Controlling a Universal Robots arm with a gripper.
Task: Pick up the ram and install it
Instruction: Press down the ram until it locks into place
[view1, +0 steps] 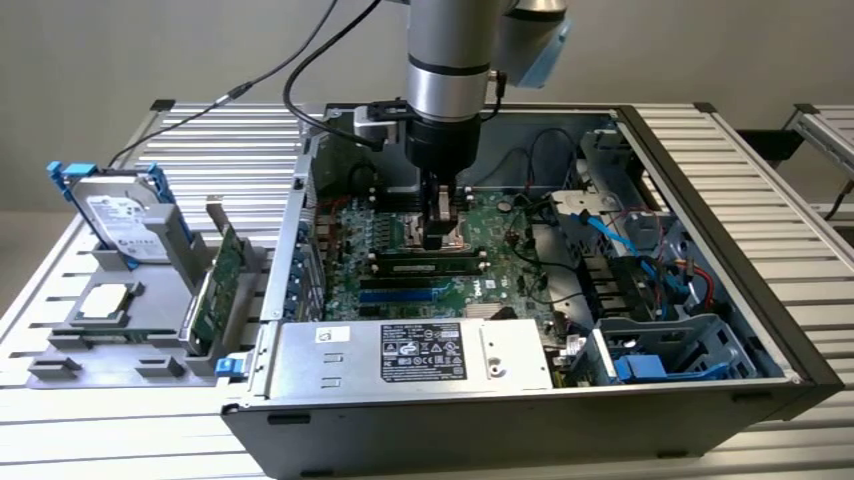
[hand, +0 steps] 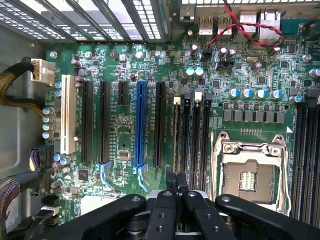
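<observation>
My gripper (view1: 441, 238) hangs low inside the open computer case (view1: 747, 290), over the motherboard (hand: 125, 140) next to the CPU socket (hand: 250, 180). Its fingers are shut together with nothing visible between them, and the gripper (hand: 175, 178) sits just over the near end of a bank of memory slots (hand: 192, 135). In the slot of that bank closest to the long expansion slots, a thin strip seen edge-on looks like the ram (hand: 176, 137), seated upright. Whether the fingertips touch it I cannot tell.
A stick with dark chips (view1: 430, 266) stands in a slot in front of the gripper. A wide green expansion card (view1: 220, 285) and a hard drive (view1: 118, 215) rest in a grey holder at the exterior view's left. Power supply (view1: 414, 352), blue cables (view1: 627, 235) and a drive cage (view1: 667, 350) crowd the case.
</observation>
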